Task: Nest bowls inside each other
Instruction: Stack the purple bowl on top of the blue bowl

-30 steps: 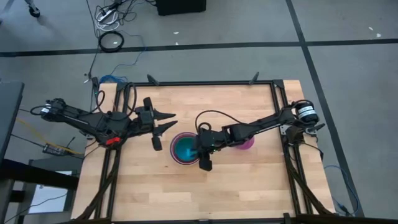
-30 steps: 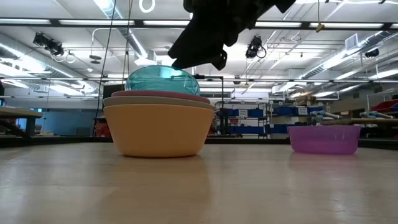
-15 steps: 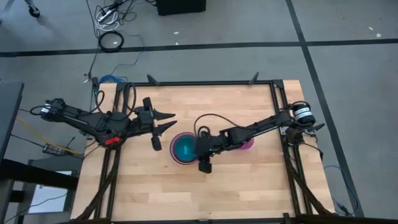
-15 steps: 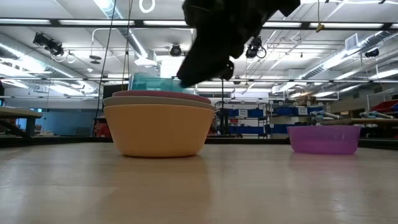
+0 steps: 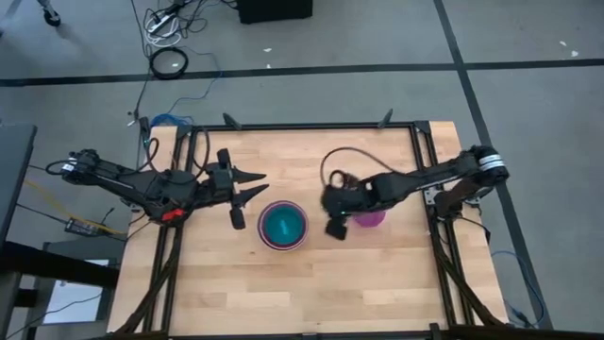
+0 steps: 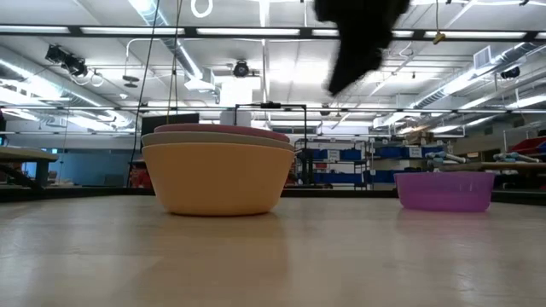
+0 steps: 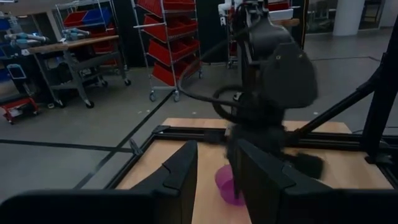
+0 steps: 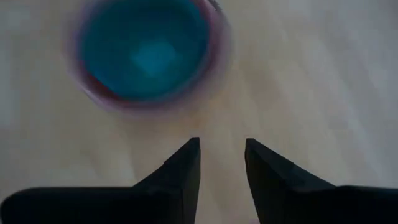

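Note:
A stack of bowls [image 5: 283,225] stands on the table's middle: light orange outermost [image 6: 217,179], grey-white and pink rims above it, and the teal-blue bowl [image 8: 146,53] innermost. A purple bowl [image 6: 444,189] rests alone on its base to the stack's right, partly under my right arm [image 5: 370,218]. My right gripper [image 5: 332,225] hangs open above the table between the stack and the purple bowl, tipped downward, with nothing between its fingers [image 8: 222,162]. My left gripper [image 5: 257,185] waits open and level, raised at the stack's far left.
A black frame [image 5: 311,125] runs along the table's far and side edges. Bare wood lies in front of the stack and toward the near edge [image 5: 302,293]. Shelving and benches of the room show beyond the table.
My right gripper has let go of the teal-blue bowl, which was tilted above the stack's rim and has sunk into the stack, out of sight in the low view. The gripper has then risen and gone toward the table's right edge, toward the purple bowl, tipping more steeply down.

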